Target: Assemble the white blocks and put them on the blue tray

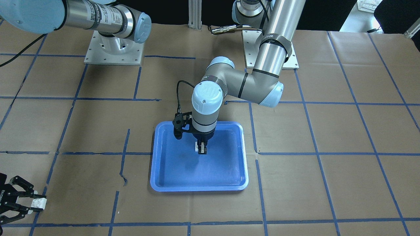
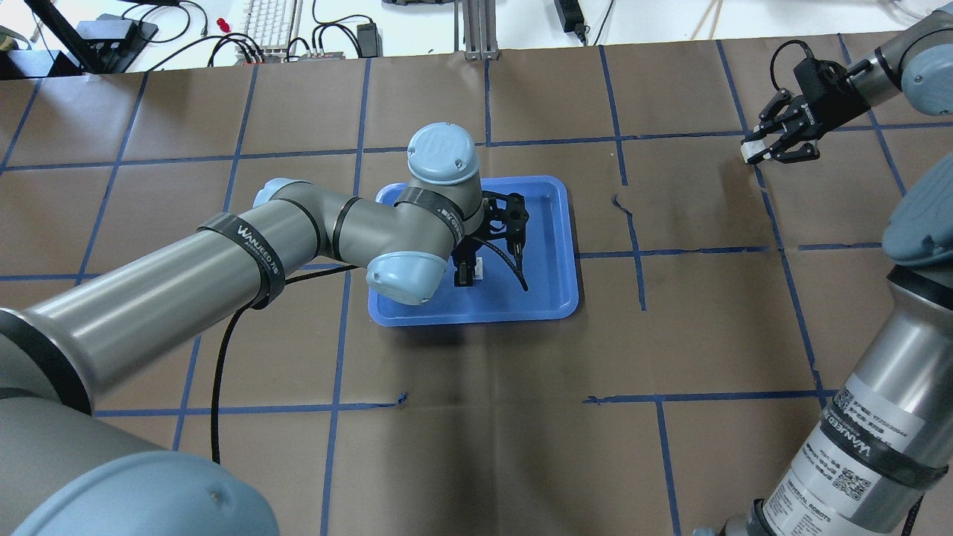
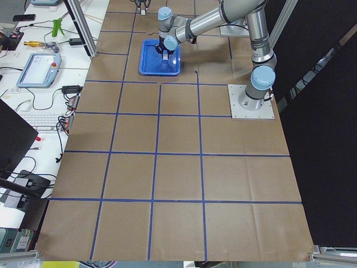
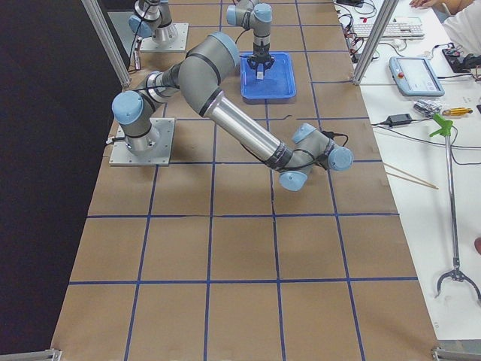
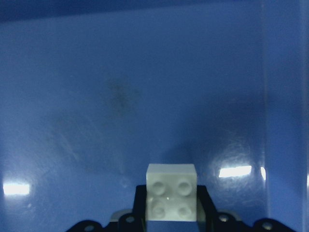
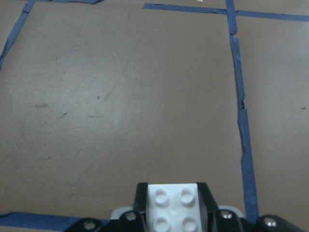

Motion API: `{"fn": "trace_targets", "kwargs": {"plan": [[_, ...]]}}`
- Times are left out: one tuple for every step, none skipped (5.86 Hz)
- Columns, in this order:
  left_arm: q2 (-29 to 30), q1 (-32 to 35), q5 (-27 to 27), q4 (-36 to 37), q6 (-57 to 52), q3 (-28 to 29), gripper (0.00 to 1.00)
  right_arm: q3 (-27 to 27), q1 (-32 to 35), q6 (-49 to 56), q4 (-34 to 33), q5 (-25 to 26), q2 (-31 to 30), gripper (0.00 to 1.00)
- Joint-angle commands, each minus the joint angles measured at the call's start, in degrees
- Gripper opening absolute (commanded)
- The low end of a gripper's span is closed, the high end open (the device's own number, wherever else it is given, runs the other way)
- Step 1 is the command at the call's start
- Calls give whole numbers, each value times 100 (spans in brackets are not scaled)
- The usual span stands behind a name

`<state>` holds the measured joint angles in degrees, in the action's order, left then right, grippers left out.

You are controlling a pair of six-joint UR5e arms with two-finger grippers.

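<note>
The blue tray (image 1: 178, 170) lies mid-table; it also shows in the overhead view (image 2: 555, 286). My left gripper (image 1: 202, 149) points down inside the tray, shut on a white block (image 1: 196, 147), low over the tray floor. The left wrist view shows that block (image 5: 171, 193) studs-up between the fingers above the blue floor (image 5: 145, 96). My right gripper (image 2: 761, 152) is far from the tray, over bare paper, shut on the second white block (image 2: 753, 151). That block also shows in the front-facing view (image 1: 38, 203) and the right wrist view (image 6: 173, 203).
Brown paper with a blue tape grid (image 2: 640, 253) covers the table. The arm bases stand on metal plates (image 1: 113, 49) at the robot's side. A keyboard and cables (image 2: 272, 22) lie beyond the far edge. The left arm's wrist (image 2: 402, 275) overhangs the tray.
</note>
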<state>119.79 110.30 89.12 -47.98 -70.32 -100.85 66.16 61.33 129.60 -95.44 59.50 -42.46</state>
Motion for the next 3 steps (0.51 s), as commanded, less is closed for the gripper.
{"fn": "trace_targets", "kwargs": {"plan": [[1,0,0,17,18,13,99,45,71,-119,104,0,-349,31],[-147,-9,17,-35,27,13,99,228,150,-128,113,-9,-499,31],[-566,-148,17,-349,27,39,99,657,229,-137,105,-279,-787,31]]}}
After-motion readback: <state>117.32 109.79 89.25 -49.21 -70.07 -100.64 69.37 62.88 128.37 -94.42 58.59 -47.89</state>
